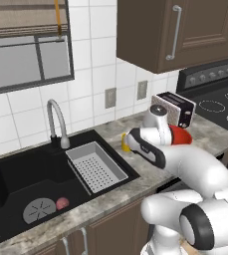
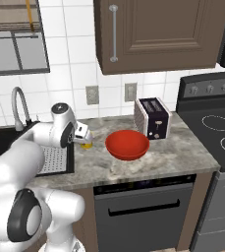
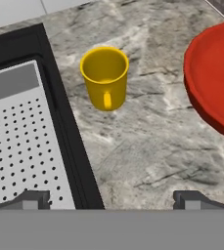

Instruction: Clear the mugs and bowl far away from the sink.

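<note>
The gripper (image 3: pixel 111 200) hung wide open and empty above the counter (image 3: pixel 147 146), and the yellow mug (image 3: pixel 105 77) stood upright at about twelve o'clock from it, beside the sink (image 3: pixel 59 112), its handle probably facing the fingers.

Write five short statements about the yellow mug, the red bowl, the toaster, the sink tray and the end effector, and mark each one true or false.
1. The yellow mug stands upright on the counter. True.
2. The end effector is shut on the mug. False: its jaws are wide open and hold nothing; the mug sits apart from them.
3. The red bowl lies inside the sink. False: it rests on the counter, in front of the toaster.
4. The grey tray sits at the end of the sink nearest the mug. True.
5. The toaster stands on the stove. False: it stands on the counter beside the stove.
</note>
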You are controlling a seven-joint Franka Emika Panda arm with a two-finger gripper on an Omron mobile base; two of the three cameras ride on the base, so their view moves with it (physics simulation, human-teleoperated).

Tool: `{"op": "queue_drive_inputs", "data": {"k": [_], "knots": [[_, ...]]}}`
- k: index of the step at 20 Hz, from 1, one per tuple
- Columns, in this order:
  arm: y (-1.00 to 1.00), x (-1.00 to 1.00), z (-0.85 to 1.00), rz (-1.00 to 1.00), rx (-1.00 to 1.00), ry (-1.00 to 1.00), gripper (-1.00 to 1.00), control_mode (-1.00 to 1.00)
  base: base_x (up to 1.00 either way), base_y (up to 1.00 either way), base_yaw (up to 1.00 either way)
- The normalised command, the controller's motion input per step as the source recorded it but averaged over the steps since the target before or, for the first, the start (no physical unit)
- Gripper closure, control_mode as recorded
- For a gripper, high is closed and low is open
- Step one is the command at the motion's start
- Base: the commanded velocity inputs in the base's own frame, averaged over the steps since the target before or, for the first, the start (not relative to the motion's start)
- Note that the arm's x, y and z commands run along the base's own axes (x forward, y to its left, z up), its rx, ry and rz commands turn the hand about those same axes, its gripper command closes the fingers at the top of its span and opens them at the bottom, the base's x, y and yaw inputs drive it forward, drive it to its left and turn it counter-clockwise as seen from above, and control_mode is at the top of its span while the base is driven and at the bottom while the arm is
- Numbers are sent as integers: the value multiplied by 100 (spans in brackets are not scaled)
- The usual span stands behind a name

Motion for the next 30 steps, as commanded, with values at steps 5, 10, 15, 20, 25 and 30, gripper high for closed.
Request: {"op": "queue_drive_inputs", "data": {"k": [5,10,15,20,25,30], "knots": [[1,20,-19,0,0,0,-100,-100,0,0,0],[2,25,-20,0,0,1,-100,-100,0,0,0],[1,24,-19,0,0,1,-100,-100,0,0,0],[7,29,-17,0,0,3,-100,-100,0,0,0],[4,26,-12,0,0,2,-100,-100,0,0,0],[1,23,-12,0,0,2,-100,-100,0,0,0]]}}
